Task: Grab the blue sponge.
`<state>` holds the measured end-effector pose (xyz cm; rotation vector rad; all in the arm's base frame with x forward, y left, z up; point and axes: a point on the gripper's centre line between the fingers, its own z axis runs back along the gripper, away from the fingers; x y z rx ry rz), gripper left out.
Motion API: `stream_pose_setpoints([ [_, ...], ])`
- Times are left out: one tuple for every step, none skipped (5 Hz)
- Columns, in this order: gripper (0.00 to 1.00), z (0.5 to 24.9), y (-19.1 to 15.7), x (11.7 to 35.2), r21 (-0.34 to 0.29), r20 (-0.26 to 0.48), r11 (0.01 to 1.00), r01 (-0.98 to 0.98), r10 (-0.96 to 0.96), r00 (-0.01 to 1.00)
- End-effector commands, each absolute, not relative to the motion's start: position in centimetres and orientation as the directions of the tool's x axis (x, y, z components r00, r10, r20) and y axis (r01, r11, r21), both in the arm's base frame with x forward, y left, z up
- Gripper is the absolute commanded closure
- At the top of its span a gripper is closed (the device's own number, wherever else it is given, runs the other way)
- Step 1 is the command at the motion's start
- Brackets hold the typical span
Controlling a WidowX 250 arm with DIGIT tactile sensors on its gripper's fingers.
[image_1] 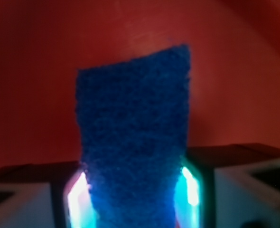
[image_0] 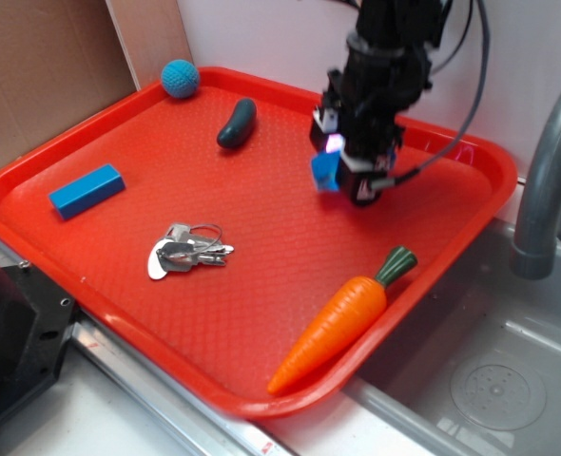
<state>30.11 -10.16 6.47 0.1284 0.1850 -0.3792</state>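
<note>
Sponge: the blue sponge (image_1: pixel 133 142) filled the wrist view's centre, rough-faced, pinched between two glowing fingers (image_1: pixel 190 187).
Gripper: the gripper (image_0: pixel 342 171), upper right of centre in the exterior view, clamped the sponge above the red tray (image_0: pixel 261 228).
Tray: carrot (image_0: pixel 342 318) lower right, keys (image_0: pixel 190 249) centre-left, blue block (image_0: pixel 87 190) at left.

The tray (image_0: pixel 261 247) was bright red with a fine diamond-grid texture. On it lay an orange carrot (image_0: pixel 333 323) with a dark green top, a smooth blue block (image_0: pixel 87 190), silver keys (image_0: pixel 187 251), a dark green pickle (image_0: pixel 237 123) and a teal ball (image_0: pixel 180 78). The blue sponge (image_1: pixel 135 137) looked deep blue and coarse-grained.
</note>
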Motion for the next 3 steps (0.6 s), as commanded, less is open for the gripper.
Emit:
stream_pose_setpoints([
  [1.00, 18.5, -12.7, 25.0, 0.210, 0.055, 0.977, -0.023, 0.012, 0.998],
  [1.00, 23.2, -12.5, 23.8, 0.183, 0.131, 0.983, -0.001, -0.024, 0.991],
  [1.00, 28.2, -12.2, 23.6, 0.190, 0.120, 0.982, -0.005, -0.018, 0.993],
])
